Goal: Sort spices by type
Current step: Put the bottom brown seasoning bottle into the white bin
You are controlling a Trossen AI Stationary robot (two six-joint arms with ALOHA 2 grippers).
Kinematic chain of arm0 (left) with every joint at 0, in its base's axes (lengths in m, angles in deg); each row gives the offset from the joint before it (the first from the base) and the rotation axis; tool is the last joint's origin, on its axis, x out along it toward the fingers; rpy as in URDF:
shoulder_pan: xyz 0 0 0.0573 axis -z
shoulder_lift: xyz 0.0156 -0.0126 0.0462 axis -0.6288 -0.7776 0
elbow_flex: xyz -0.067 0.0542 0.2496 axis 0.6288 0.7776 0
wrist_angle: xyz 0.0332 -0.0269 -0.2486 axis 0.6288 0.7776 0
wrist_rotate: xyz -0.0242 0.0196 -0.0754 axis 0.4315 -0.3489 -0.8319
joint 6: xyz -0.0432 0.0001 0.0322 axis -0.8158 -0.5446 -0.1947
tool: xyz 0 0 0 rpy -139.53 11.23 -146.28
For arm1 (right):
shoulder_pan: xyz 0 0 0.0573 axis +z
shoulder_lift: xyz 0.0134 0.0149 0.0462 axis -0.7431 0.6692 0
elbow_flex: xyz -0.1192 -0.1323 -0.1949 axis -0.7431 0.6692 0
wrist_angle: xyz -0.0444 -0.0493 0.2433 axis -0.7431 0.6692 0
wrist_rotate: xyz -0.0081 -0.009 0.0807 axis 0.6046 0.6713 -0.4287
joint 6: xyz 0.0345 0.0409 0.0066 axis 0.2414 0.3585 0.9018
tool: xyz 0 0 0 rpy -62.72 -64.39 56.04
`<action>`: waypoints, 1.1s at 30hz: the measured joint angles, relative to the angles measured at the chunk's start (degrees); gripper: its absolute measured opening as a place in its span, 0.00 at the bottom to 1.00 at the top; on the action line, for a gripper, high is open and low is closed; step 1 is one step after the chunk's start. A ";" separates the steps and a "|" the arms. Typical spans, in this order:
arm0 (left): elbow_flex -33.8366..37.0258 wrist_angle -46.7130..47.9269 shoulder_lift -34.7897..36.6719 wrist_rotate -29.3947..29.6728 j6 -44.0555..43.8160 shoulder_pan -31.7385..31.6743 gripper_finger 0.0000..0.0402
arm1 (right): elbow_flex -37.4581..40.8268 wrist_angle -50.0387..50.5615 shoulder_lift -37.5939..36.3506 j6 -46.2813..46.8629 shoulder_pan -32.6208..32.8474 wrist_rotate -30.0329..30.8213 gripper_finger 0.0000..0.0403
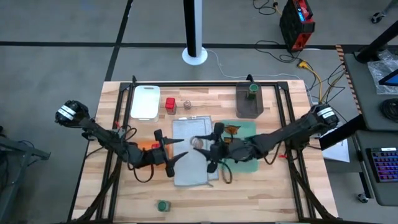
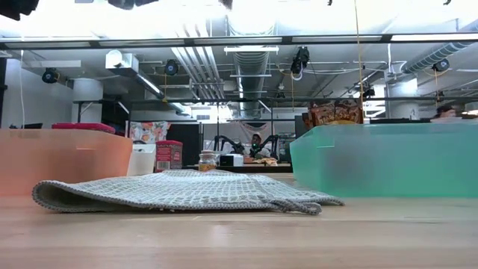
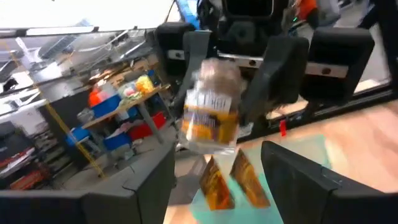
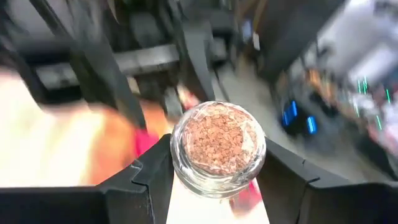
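A clear shaker (image 1: 199, 142) with red-brown spice hangs over the grey cloth (image 1: 189, 165) at mid-table, my right gripper (image 4: 217, 186) shut on it. My left gripper (image 3: 217, 193) faces it from the table's left, open, its fingertips just short of the shaker (image 3: 211, 112). Two orange-brown packets (image 1: 231, 129) lie in the green bin (image 1: 245, 163). A red box (image 1: 170, 104) and a second shaker (image 1: 186, 104) stand at the far side. One green-topped jar (image 1: 252, 89) sits in the dark bin (image 1: 249, 109), another (image 1: 162, 205) by the near edge. My right gripper pinches the shaker's glass sides (image 4: 180, 163) between its two fingers (image 4: 146, 180), coming about level from the table's right. The shaker is lifted clear of the cloth, and its round end (image 4: 217, 140) with the spice showing faces the wrist camera.
A white bin stands at the far left and an orange bin (image 1: 144, 145) under my left arm. In the low view the orange (image 2: 63, 161) bin, grey (image 2: 179, 190) cloth and green (image 2: 388, 161) bin lie across the table's middle. Bare wood runs along the near edge.
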 joint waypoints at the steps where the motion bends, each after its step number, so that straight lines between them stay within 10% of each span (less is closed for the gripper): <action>1: -0.02 0.21 0.00 0.05 -0.06 -0.02 0.55 | -1.23 5.64 -0.08 2.20 -0.02 1.93 0.44; 11: -6.25 5.95 -0.26 0.46 0.17 -1.15 0.55 | -11.09 27.35 5.26 5.96 -0.04 13.48 0.44; 18: -8.96 22.20 -0.31 -0.76 -4.12 -1.27 0.56 | -13.63 32.14 5.43 6.25 0.00 9.18 0.44; 25: -7.93 23.24 -0.36 -4.72 -10.98 -3.96 0.56 | -16.74 33.04 5.30 9.74 0.21 -5.48 0.44; 33: -7.93 25.08 -0.35 -13.13 -14.61 -5.94 0.56 | -17.72 33.57 5.30 10.44 1.07 -6.77 0.44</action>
